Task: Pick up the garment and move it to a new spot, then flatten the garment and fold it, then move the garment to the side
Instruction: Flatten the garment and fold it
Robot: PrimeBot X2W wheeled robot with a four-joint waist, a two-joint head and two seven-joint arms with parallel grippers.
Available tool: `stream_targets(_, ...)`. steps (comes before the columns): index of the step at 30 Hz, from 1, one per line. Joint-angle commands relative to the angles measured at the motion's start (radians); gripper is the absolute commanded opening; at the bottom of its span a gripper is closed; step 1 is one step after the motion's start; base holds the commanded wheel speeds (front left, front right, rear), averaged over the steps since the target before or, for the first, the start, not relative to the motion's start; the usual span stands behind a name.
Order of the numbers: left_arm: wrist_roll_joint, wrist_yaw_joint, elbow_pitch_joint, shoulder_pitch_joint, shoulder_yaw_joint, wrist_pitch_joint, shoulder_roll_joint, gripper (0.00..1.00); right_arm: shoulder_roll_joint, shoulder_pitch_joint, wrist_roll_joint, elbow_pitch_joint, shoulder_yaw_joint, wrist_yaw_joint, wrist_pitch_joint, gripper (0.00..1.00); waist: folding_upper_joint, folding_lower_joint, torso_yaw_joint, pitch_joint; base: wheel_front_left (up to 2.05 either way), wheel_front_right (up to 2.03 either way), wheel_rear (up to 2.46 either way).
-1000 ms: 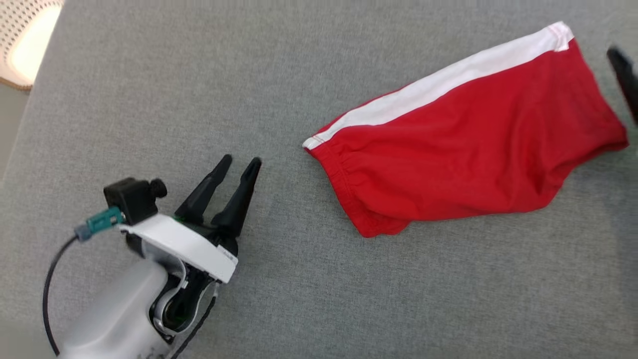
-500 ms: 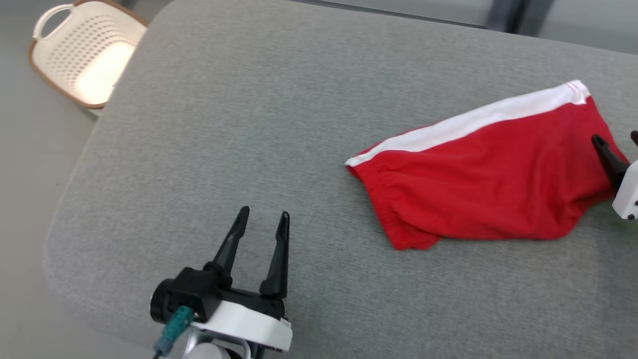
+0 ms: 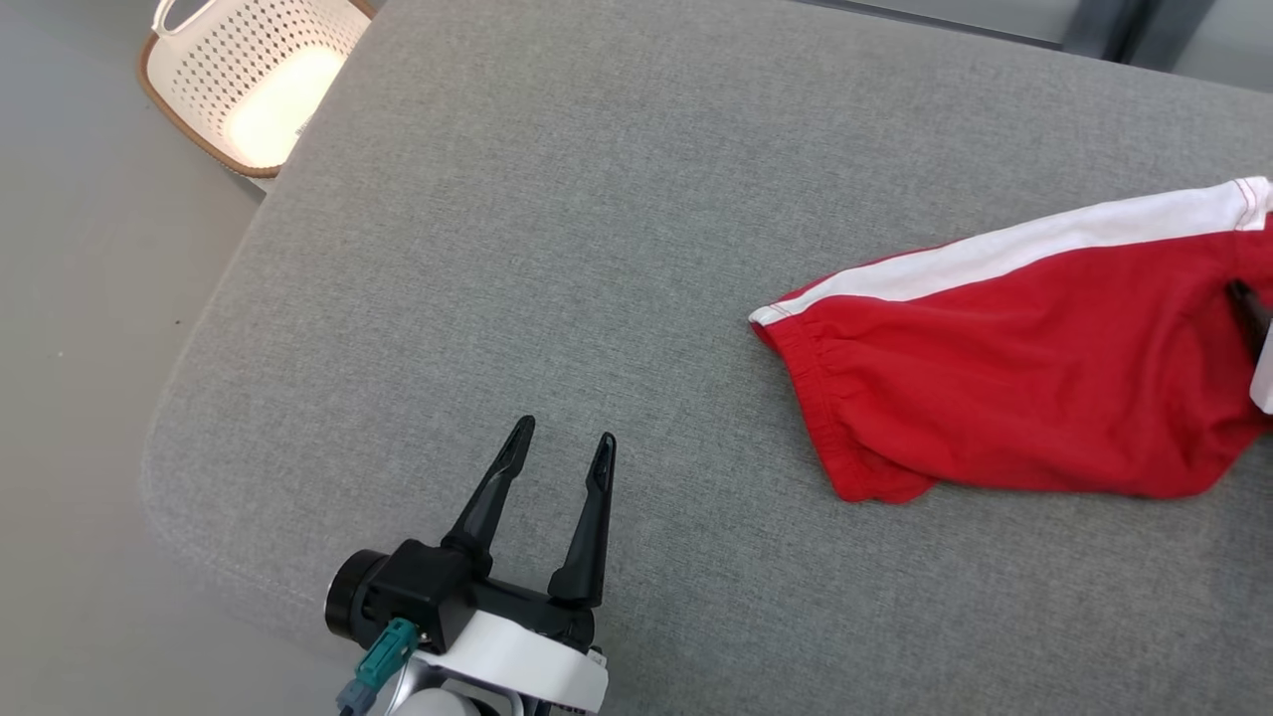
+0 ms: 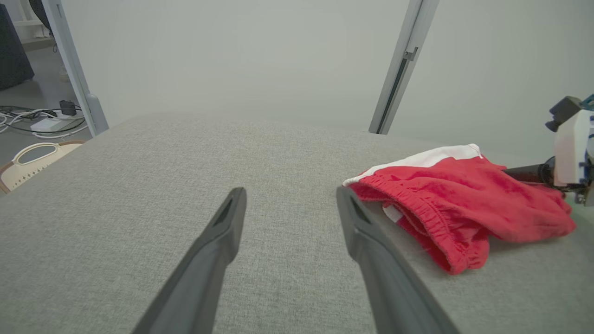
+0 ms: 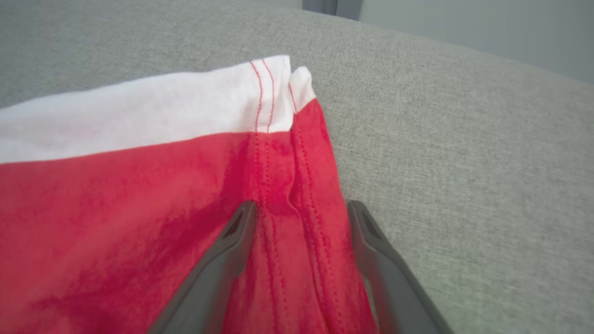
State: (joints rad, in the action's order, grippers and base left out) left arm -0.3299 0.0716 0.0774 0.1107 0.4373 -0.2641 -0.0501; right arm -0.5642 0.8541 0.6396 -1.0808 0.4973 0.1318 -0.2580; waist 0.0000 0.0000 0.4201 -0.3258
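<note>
The garment (image 3: 1024, 378) is a pair of red shorts with a white side stripe, lying crumpled on the right of the grey cushion (image 3: 597, 249). Its elastic waistband points left. My left gripper (image 3: 565, 433) hovers open over bare cushion near the front edge, well left of the shorts, with nothing between its fingers (image 4: 291, 192). My right gripper (image 5: 301, 206) is open at the garment's far right end. Its two fingers straddle a stitched red hem fold (image 5: 287, 176) just below the white stripe. One dark right finger (image 3: 1248, 313) shows at the head view's right edge.
A white perforated laundry basket (image 3: 249, 70) with a brown rim stands on the floor past the cushion's back left corner. The cushion's rounded left edge (image 3: 189, 398) drops to grey floor. Cables and a metal post (image 4: 74, 69) stand behind.
The head camera has swung, shifting the whole picture to the right. My right gripper has come down onto the garment's right end. The left gripper stays open.
</note>
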Motion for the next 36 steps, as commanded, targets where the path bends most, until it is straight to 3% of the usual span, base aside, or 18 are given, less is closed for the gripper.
stream_targets(1,0.006,0.005,-0.003,0.016,-0.003,0.000,-0.002,1.00,0.021,-0.044,0.003,-0.025,0.018,-0.002,-0.025,0.35,0.0000,0.0000,-0.009,-0.001,0.00,0.00,0.00)
stream_targets(2,0.012,0.008,-0.004,0.019,-0.005,0.000,-0.002,1.00,0.024,-0.047,0.004,-0.020,0.022,-0.002,-0.013,0.00,0.0000,0.0000,-0.017,-0.001,0.00,0.00,0.00)
stream_targets(15,0.050,-0.008,0.014,0.003,-0.040,0.000,-0.002,1.00,0.003,-0.111,-0.010,-0.017,0.007,-0.004,0.162,0.00,0.0000,0.0000,-0.199,0.052,0.00,0.00,0.00)
stream_targets(22,0.065,-0.016,0.021,0.006,-0.049,0.000,-0.002,1.00,-0.034,-0.114,-0.106,-0.013,0.034,-0.002,0.209,0.00,0.0000,0.0000,-0.256,0.067,0.00,0.00,0.00)
stream_targets(27,0.070,-0.022,0.036,0.000,-0.046,0.000,-0.003,1.00,0.002,-0.069,-0.208,-0.004,0.042,-0.002,0.228,0.00,0.0000,0.0000,-0.275,0.087,0.00,0.00,0.00)
stream_targets(36,0.072,-0.022,0.053,-0.025,-0.043,0.000,-0.002,1.00,0.136,-0.012,-0.375,0.089,0.000,-0.002,0.198,0.00,0.0000,0.0000,-0.263,0.144,0.00,0.00,0.00)
